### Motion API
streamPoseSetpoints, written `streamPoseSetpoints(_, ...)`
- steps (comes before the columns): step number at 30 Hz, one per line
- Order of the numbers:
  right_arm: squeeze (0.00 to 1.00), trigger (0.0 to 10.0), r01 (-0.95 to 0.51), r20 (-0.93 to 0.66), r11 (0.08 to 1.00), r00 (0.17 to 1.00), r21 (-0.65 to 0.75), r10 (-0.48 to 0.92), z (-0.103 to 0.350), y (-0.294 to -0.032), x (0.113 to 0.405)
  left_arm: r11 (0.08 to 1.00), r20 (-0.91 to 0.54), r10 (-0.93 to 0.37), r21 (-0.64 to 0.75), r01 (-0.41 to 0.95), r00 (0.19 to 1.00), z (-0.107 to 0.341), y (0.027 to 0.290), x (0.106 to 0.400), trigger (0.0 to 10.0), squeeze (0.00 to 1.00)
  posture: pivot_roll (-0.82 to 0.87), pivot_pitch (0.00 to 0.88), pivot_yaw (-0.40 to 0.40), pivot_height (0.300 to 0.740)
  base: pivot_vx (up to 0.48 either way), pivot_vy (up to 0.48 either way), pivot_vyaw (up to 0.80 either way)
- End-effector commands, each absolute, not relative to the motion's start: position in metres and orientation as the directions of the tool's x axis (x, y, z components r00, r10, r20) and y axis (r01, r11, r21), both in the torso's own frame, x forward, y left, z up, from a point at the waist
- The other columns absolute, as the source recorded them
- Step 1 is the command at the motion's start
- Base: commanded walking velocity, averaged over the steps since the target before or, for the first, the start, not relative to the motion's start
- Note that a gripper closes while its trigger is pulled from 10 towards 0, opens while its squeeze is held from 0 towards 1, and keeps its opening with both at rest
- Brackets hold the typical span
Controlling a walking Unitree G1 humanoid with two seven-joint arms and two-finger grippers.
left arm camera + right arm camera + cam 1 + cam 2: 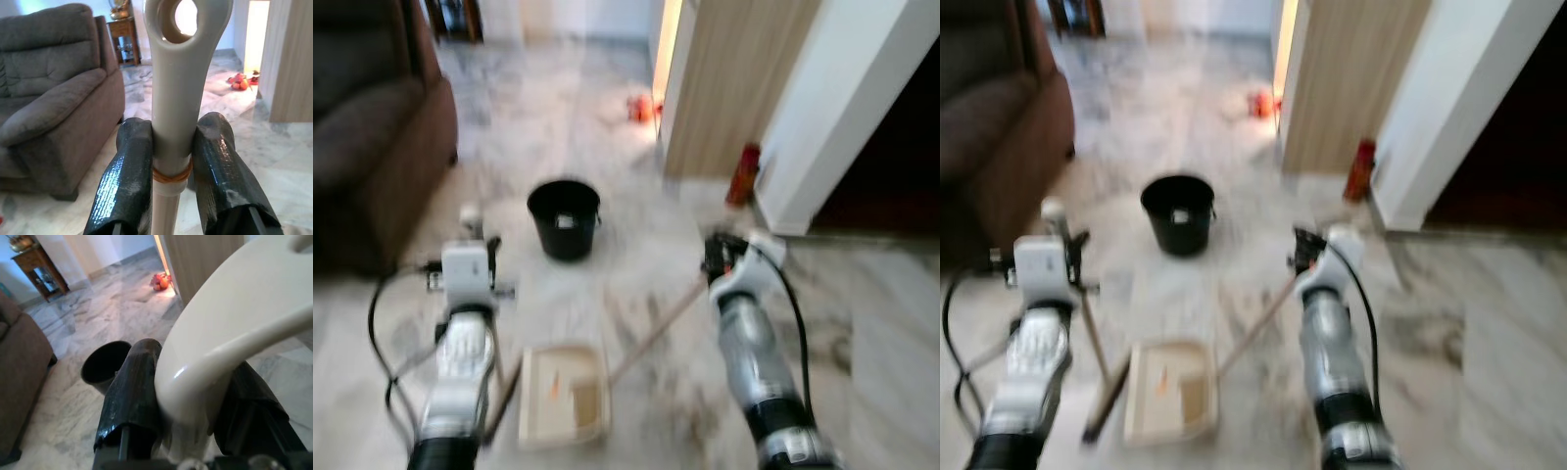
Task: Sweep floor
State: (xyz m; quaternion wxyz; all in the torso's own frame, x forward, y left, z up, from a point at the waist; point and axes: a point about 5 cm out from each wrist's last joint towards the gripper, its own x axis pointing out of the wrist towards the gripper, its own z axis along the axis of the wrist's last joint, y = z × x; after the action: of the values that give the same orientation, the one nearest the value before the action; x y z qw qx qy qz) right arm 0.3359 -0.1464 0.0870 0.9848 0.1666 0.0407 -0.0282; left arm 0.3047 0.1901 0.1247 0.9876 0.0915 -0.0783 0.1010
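**Floor passage and obstructions, living area**

Open marble floor (862, 323): broad bare stretch on the right side; a further lane runs ahead past the sofa toward the far room.

Obstacles:
- Black bucket (565, 218), upright, centre, just ahead of both arms.
- Brown sofa (372, 127), bounding the left side.
- Wood-panelled wall (734, 78) and white pillar (847, 108), closing the right front.
- Red bottle (743, 174), standing at the pillar's foot.
- Orange items (639, 107), on the floor beside the panel's far edge.
- Cream dustpan (564, 395), flat on the floor between the arms.
- Small wooden table (122, 34), beyond the sofa.
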Motion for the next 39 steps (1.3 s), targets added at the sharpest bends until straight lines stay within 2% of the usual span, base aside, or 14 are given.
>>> streamPoseSetpoints(1,0.0,10.0,0.035,-0.035,0.946,0.999,0.323,-0.025,0.1022,-0.1416,0.3421,0.957,0.224,0.197,0.167,-0.236,0.955,0.1364,0.1941,0.306,10.0,0.0,0.05,0.037,-0.067,0.74,0.326,0.0,0.0)
streamPoseSetpoints(19,0.0,10.0,-0.014,-0.02,0.961,1.0,0.275,0.02,0.1044,-0.1371,0.342,0.952,0.224,0.215,0.169,-0.255,0.951,0.1364,0.1957,0.3062,10.0,0.0,0.05,0.044,-0.071,0.74,0.328,0.0,0.0)
streamPoseSetpoints(27,0.0,10.0,-0.028,-0.013,0.963,0.999,0.267,0.033,0.1053,-0.1356,0.3416,0.951,0.222,0.218,0.171,-0.258,0.95,0.1357,0.1957,0.3061,10.0,0.0,0.05,0.044,-0.071,0.74,0.328,0.0,0.51)
streamPoseSetpoints(39,0.0,10.0,-0.041,-0.008,0.966,0.999,0.255,0.044,0.1055,-0.1344,0.3414,0.95,0.222,0.223,0.171,-0.263,0.949,0.1357,0.1962,0.3063,10.0,0.0,0.05,0.044,-0.071,0.74,0.327,0.0,0.04)
